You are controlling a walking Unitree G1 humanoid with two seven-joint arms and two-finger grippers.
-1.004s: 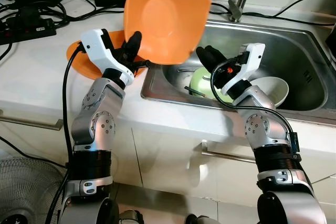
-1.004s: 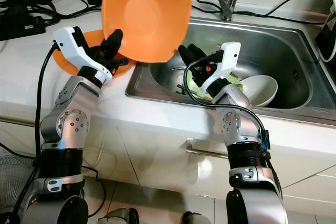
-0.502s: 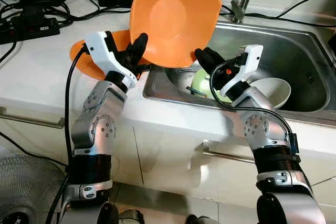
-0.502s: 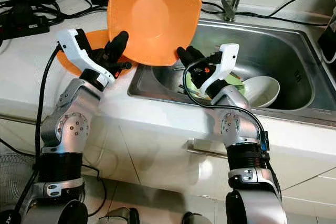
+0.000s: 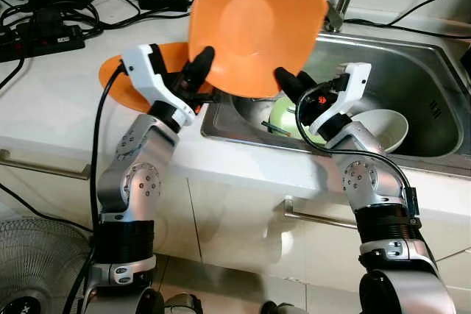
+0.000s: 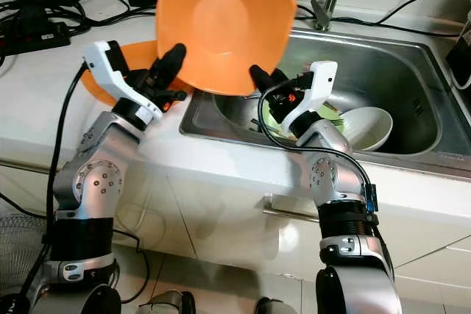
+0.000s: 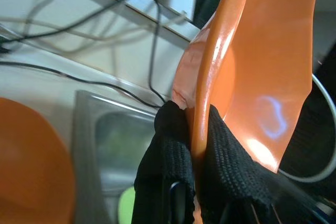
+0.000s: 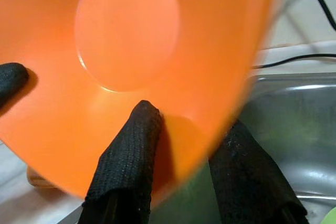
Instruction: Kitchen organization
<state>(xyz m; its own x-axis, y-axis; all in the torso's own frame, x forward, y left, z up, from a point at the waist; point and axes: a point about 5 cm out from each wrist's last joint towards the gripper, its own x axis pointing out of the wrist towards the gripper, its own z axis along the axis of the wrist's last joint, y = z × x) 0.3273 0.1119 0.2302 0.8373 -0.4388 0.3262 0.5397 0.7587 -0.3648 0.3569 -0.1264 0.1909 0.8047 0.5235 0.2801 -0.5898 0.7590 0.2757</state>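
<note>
While your left gripper (image 5: 200,73) is pinching the rim of the orange bowl (image 5: 254,23), you are holding that bowl tilted on edge above the near left corner of the sink (image 5: 412,64), its hollow facing the head camera. In the left wrist view the two black fingers (image 7: 173,145) are closing tight on either side of the thin orange wall, one inside and one outside.

Your right gripper (image 5: 288,82) is sitting at the bowl's lower rim on the sink side. In the right wrist view its fingers (image 8: 131,150) are standing fairly wide and straddling the rim, one lying against the inside and the other behind the outside. Whether they are actually pressing on the bowl, you cannot tell.

Behind your left gripper an orange plate (image 5: 121,79) is lying flat on the white counter (image 5: 51,101), just beside the sink's left edge. Down in the basin a green bowl (image 5: 283,115) is resting below your right wrist, and a white bowl (image 5: 383,126) is sitting just to its right, touching or nearly so. The tap (image 5: 340,5) is rising at the back edge of the sink, and black cables (image 5: 44,27) are trailing over the counter at the far left.
</note>
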